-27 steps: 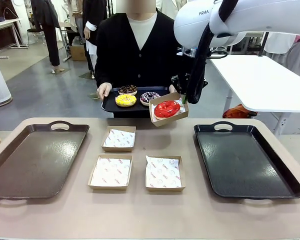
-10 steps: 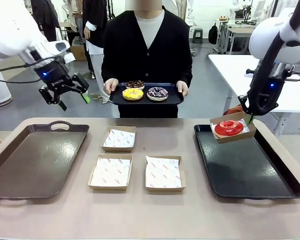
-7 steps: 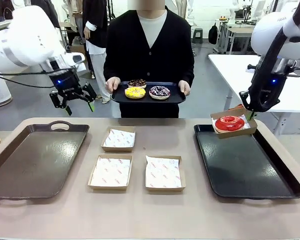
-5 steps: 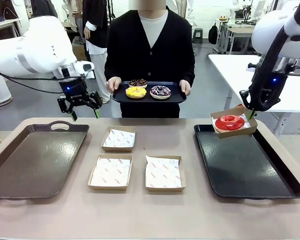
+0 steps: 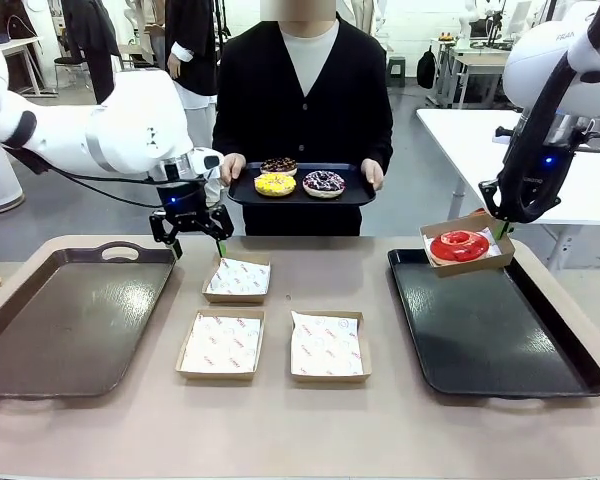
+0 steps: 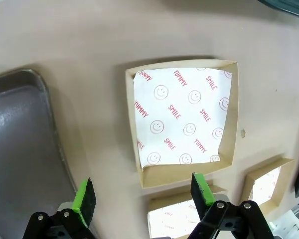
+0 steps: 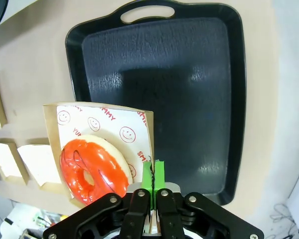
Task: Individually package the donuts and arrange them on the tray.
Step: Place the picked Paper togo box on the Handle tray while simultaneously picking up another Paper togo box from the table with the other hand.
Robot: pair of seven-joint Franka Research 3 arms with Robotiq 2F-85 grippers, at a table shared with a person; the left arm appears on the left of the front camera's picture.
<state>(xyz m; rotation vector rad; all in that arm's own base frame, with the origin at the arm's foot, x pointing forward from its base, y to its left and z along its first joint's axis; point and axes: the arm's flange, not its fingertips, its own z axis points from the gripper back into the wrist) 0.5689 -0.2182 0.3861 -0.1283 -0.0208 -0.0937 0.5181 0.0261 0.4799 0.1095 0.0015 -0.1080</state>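
Right gripper point(image 5: 501, 232) clenched on the box point(image 5: 467, 264) wall, red donut point(image 5: 459, 245) inside; we'd lower it level onto the tray point(image 5: 500, 340) beneath. Left gripper point(image 5: 197, 245) hangs open over an empty box point(image 5: 238, 277).

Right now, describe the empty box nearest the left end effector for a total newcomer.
Between the brown tray and the black tray lie three empty lined boxes. The far box sits alone, nearest the person; the other two lie side by side.

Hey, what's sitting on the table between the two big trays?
Three empty paper-lined cardboard boxes, between the brown tray and the black tray, in the front view.
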